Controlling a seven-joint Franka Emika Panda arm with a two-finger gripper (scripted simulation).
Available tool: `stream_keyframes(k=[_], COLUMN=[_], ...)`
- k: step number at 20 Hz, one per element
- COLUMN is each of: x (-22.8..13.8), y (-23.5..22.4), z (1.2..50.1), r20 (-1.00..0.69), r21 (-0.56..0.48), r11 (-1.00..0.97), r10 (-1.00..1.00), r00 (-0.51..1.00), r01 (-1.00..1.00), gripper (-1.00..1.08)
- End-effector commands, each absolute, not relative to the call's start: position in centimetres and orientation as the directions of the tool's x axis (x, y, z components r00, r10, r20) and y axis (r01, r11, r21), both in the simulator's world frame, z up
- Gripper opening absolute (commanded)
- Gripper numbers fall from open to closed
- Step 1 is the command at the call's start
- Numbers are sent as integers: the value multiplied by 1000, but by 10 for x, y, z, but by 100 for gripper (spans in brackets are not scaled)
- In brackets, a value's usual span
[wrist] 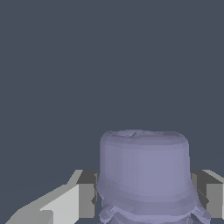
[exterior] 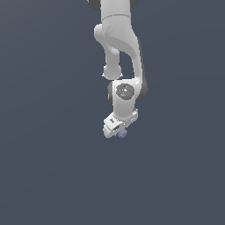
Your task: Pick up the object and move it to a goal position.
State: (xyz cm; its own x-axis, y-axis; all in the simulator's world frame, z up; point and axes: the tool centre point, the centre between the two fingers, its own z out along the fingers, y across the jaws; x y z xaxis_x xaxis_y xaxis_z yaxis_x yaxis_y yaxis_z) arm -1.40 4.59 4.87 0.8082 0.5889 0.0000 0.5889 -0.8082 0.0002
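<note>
Our white two-fingered gripper [exterior: 119, 130] is pinching the small pale purple-blue stubby cylindrical object [exterior: 123, 132], and the wrist view shows it plainly: we see the lump [wrist: 144, 173] filling the space between the grey and white fingers [wrist: 83, 199], one on each side and touching it. In the exterior view the lump peeps out at the gripper's tip, under our white jointed arm [exterior: 118, 48], which hangs over a plain dark grey-blue background [exterior: 44, 154].

Exterior view looks from afar; wrist view sits close, sharing the object [exterior: 122, 132] [wrist: 144, 170].
</note>
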Motion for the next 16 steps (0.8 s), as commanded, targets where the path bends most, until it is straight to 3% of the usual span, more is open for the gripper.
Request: stream_keyframes(k=[1, 16], x=[-10, 27], y=[33, -95], z=[57, 140], r20=[1, 1], r21=[1, 0], r11=[-809, -808], r10=[588, 589], r00=[809, 808], r01=[588, 589], gripper=[-100, -100])
